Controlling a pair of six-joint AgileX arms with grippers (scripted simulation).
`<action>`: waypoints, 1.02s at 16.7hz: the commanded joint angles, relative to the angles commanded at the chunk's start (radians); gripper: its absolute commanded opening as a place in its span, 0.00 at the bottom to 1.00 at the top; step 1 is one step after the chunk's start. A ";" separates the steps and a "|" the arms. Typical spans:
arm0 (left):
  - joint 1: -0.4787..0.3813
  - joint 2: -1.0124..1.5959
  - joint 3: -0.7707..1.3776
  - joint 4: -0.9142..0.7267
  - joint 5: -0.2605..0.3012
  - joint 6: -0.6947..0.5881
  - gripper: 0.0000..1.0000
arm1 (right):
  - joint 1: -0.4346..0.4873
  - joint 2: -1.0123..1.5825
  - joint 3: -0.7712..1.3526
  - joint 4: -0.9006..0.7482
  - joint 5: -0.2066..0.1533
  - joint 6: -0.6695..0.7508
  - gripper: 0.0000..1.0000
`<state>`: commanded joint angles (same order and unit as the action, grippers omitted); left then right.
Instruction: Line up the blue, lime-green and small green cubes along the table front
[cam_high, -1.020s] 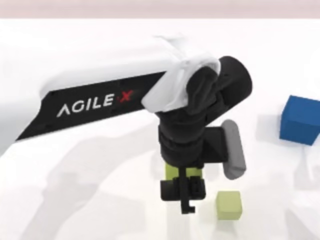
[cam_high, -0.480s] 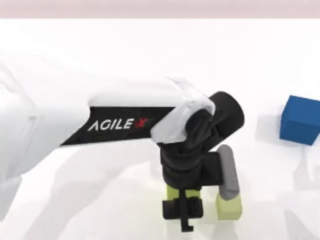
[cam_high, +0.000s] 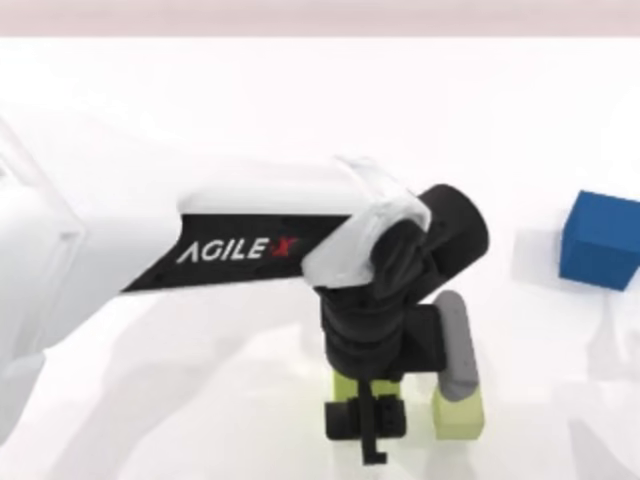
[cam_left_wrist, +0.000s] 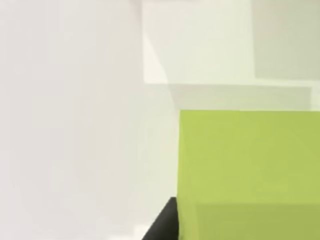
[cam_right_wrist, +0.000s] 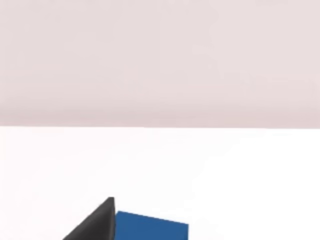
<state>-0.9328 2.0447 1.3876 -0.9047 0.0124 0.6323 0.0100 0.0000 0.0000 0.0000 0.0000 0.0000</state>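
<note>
Near the table front, my left gripper (cam_high: 367, 420) points down and is shut on the lime-green cube (cam_high: 345, 386), which sits low over the table (cam_high: 200, 420). In the left wrist view the lime-green cube (cam_left_wrist: 250, 175) fills the near side, and one dark finger (cam_left_wrist: 164, 226) lies against its side. The small green cube (cam_high: 460, 415) rests just right of it, a narrow gap apart. The blue cube (cam_high: 602, 240) stands alone farther back at the right. My right gripper (cam_right_wrist: 220, 236) is outside the top view. It is open, and one finger (cam_right_wrist: 97, 227) shows with the blue cube (cam_right_wrist: 150, 227) beyond it.
The left arm's white and black links (cam_high: 230, 245) stretch from the left across the table's middle, hiding what lies under them. The table's far edge (cam_high: 320, 38) runs along the back.
Since one second ago the left arm swung toward the table front and lowered the lime-green cube beside the small green cube. Over the last half second nothing has moved.
</note>
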 joint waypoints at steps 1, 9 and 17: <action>0.000 0.000 0.000 0.000 0.000 0.000 0.45 | 0.000 0.000 0.000 0.000 0.000 0.000 1.00; 0.000 0.000 0.000 0.000 0.000 0.000 1.00 | 0.000 0.000 0.000 0.000 0.000 0.000 1.00; 0.002 -0.001 0.000 0.000 0.000 0.000 1.00 | 0.000 0.000 0.000 0.000 0.000 0.000 1.00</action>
<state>-0.9311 2.0439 1.3878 -0.9049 0.0124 0.6324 0.0100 0.0000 0.0000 0.0000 0.0000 0.0000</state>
